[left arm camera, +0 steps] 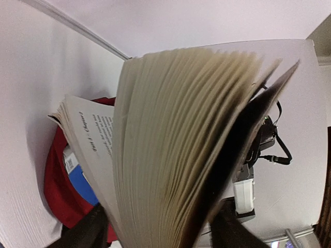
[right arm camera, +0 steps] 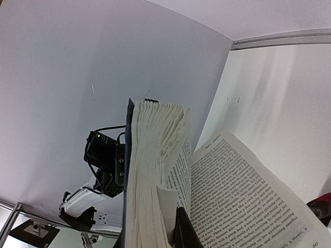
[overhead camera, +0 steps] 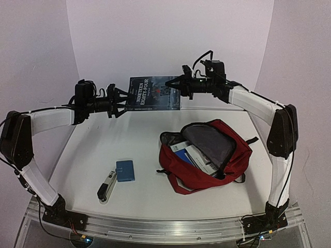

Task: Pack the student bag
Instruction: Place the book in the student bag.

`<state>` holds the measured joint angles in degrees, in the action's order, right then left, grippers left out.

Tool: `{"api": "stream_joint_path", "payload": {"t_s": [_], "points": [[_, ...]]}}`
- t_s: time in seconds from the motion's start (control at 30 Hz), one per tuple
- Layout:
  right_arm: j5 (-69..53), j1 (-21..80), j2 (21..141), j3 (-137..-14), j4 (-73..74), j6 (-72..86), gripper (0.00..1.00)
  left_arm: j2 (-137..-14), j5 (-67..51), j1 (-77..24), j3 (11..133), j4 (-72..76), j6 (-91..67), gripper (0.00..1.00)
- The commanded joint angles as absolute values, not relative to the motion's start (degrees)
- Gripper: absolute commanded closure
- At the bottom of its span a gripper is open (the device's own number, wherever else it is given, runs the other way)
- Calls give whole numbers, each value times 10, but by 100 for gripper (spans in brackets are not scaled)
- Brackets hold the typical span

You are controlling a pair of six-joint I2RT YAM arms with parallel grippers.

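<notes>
White table (overhead camera: pixel 129 150) — pale, bare walls (overhead camera: pixel 155 36) behind.

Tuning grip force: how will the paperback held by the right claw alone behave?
Likely floppy: the paperback, pinched by the right claw, fans its pages apart. One claw alone may let it sag or swing open; a leaf hangs loose. Probably light: one edge pinch alone holds it aloft.

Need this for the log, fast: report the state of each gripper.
Left gripper: closing on the book, held in the air.
Right gripper: closed on the same book, at its other end.
</notes>
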<state>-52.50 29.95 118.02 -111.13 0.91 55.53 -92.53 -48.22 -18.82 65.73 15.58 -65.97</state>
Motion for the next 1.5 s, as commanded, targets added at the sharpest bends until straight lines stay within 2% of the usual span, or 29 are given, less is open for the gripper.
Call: {"api": "stream_joint_path", "payload": {"t_s": [0.0,0.2,0.33,0.4,0.53,0.63,0.73,0.87,0.9,0.93,1.03,1.07,1.13,1.47], "points": [[-567,306,1121,-1102,-62,579,100,-896,-494,-191,664,217,-648,45],[-565,304,1119,-1097,-61,575,100,-877,-499,-192,664,223,-643,79],[-561,299,1114,-1096,-60,569,99,-874,-504,-194,675,219,-642,90],[-559,298,1111,-1093,-60,567,100,-878,-512,-196,684,214,-641,91],[-561,298,1110,-1095,-61,563,100,-903,-541,-209,703,211,-653,65],[-564,298,1112,-1105,-62,558,100,-920,-561,-220,704,238,-674,58],[-568,298,1113,-1107,-62,553,100,-928,-570,-226,701,282,-700,60],[-574,297,1108,-1093,-61,550,100,-922,-564,-228,696,304,-705,80],[-575,296,1106,-1089,-60,549,96,-919,-561,-228,694,306,-705,86],[-574,293,1105,-1086,-60,548,85,-915,-558,-228,691,307,-704,90],[-566,274,1096,-1084,-49,542,33,-904,-542,-228,690,295,-698,99],[-556,263,1091,-1083,-38,539,20,-901,-535,-228,692,293,-695,100],[-538,242,1079,-1077,-11,520,4,-896,-523,-228,693,293,-692,100],[-595,247,982,-910,14,509,2,-897,-491,-229,712,299,-679,100]]}}
